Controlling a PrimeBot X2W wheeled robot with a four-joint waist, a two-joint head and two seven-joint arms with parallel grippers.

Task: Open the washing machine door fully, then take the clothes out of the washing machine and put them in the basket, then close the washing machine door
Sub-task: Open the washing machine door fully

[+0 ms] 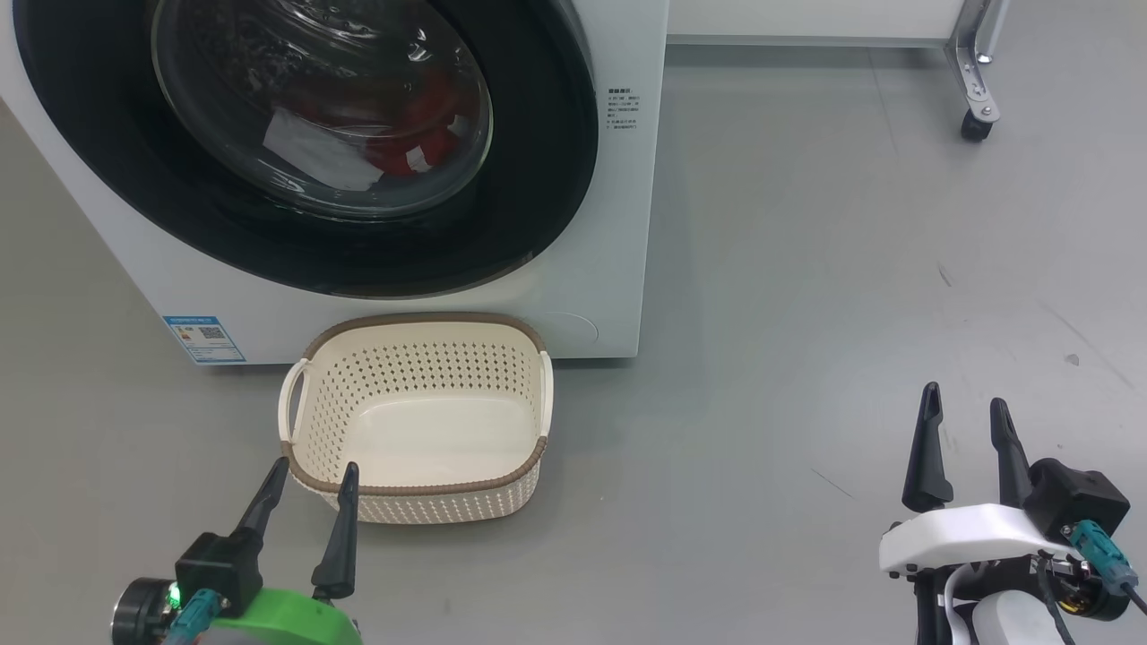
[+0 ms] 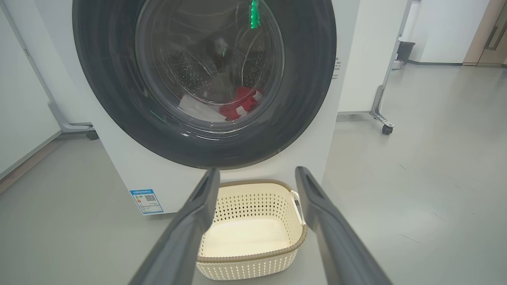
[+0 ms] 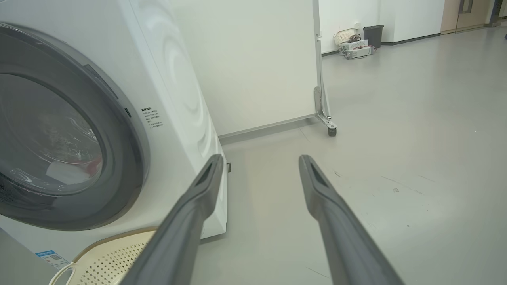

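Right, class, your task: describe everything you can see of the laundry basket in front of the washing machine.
The basket is a small cream plastic tub, a rounded rectangle with walls pierced by rows of small holes, a brown woven-look band round the rim and a handle at each short end. It stands upright and empty on the grey floor, close in front of the white washing machine. Whether its far rim touches the machine cannot be told.

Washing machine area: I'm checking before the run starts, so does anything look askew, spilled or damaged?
Nothing stands out. The washing machine door is shut, the red clothes lie inside behind it, and the basket stands upright and empty on the floor in front. The left pincer and right pincer are open, holding nothing.
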